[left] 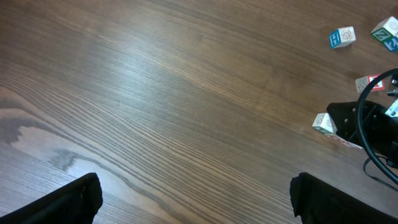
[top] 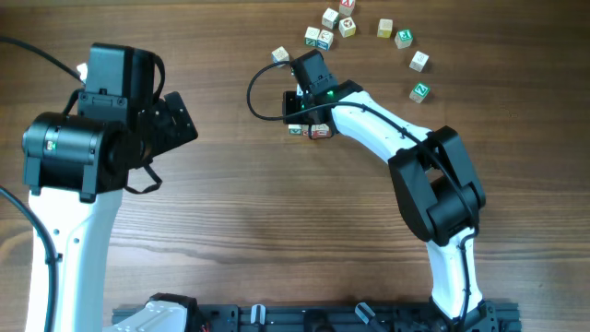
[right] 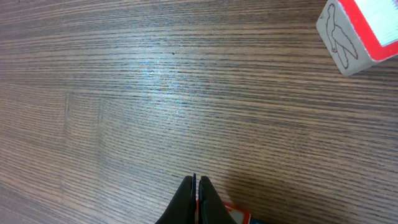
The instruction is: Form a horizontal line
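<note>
The right gripper is clenched, its two tips pressed together. In the overhead view it sits just above centre, over the horizontal line. The gripper partly hides that row, so only two cubes show clearly. Ten loose cubes lie scattered across the upper right. The left gripper, at frame left, is released, with its two fingers wide apart.
</note>
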Controlling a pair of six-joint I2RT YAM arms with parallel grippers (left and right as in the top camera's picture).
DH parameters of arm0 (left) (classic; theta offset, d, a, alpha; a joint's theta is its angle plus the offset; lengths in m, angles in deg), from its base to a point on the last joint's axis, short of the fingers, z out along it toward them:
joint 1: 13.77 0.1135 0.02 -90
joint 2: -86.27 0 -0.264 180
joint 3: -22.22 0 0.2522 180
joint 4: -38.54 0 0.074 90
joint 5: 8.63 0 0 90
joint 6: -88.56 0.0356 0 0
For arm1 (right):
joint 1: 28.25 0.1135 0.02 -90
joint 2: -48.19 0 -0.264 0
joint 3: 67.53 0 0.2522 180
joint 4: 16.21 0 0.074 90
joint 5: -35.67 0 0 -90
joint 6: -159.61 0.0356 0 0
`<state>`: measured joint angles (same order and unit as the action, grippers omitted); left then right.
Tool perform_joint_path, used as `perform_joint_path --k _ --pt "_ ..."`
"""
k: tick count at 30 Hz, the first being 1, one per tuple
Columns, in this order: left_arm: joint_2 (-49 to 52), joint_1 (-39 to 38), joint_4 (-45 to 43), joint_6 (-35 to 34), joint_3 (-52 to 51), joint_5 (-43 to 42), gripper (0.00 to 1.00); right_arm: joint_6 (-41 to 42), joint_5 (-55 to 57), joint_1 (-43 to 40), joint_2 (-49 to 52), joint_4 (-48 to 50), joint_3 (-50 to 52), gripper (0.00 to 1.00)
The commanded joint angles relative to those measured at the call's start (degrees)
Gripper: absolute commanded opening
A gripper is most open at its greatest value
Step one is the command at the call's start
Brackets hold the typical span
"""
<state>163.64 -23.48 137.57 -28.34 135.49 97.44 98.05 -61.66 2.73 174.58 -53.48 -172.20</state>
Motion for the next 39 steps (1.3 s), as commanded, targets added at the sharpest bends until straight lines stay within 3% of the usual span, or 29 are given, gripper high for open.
perform_joint_path --k 1,16,21,25,39 --pt "0.0 0.3 -0.1 -0.5 0.2 0.7 1.00 0.7 -0.3 0.0 1.2 -0.8 -0.5 0.05" --pt "0.0 0.3 -0.1 -0.6 0.2 0.7 1.00 -1.0 2.6 -0.1 1.1 3.2 -2.1 0.05" --pt "0.0 0.3 -0.1 -0.6 0.2 0.7 1.00 -1.3 3.6 -0.1 -0.1 0.3 -4.3 0.05" --pt "0.0 0.3 -0.1 -0.5 0.2 0.7 1.00 3.5 12.7 -0.2 -1.5 -4.5 -4.3 0.05" --pt "0.0 0.3 -0.1 -0.6 0.2 0.7 1.00 3.7 13.0 -0.2 -1.1 -9.2 -4.2 0.05"
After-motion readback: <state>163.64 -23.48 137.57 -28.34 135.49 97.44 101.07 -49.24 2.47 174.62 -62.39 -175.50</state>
